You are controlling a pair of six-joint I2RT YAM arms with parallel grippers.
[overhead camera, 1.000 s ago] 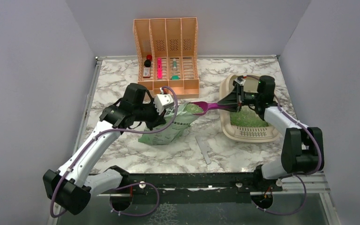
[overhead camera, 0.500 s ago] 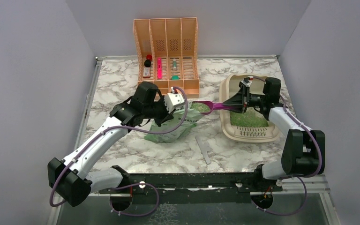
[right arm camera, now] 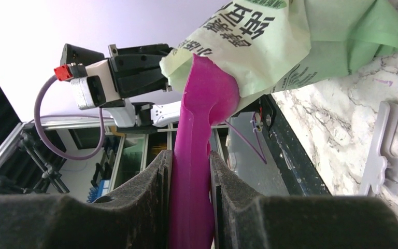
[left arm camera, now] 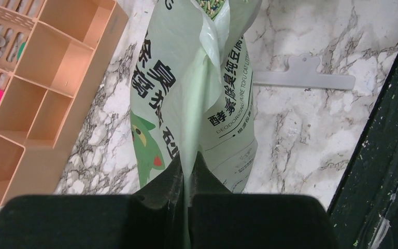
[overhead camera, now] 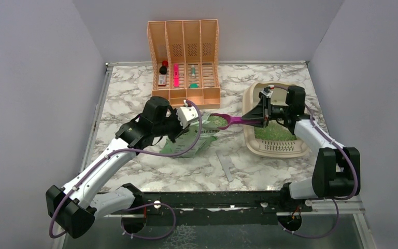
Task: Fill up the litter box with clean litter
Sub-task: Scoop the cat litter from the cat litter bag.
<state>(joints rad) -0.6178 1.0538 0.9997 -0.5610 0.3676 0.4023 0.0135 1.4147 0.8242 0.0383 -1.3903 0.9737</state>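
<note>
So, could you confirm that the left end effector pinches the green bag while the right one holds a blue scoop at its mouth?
Only the colour is wrong: the scoop is magenta, as the right wrist view shows. The rest stands.

A white surface [overhead camera: 269,176] with grey marble veins is boxed in on three sides by plain pale grey walls [overhead camera: 31,78]. A dark metal frame [overhead camera: 212,199] runs along its near edge.

left arm [overhead camera: 99,170]: white links, black joints | right arm [overhead camera: 311,134]: same | cables [right arm camera: 35,116]: purple | right tool [right arm camera: 189,166]: black textured fingers
</note>
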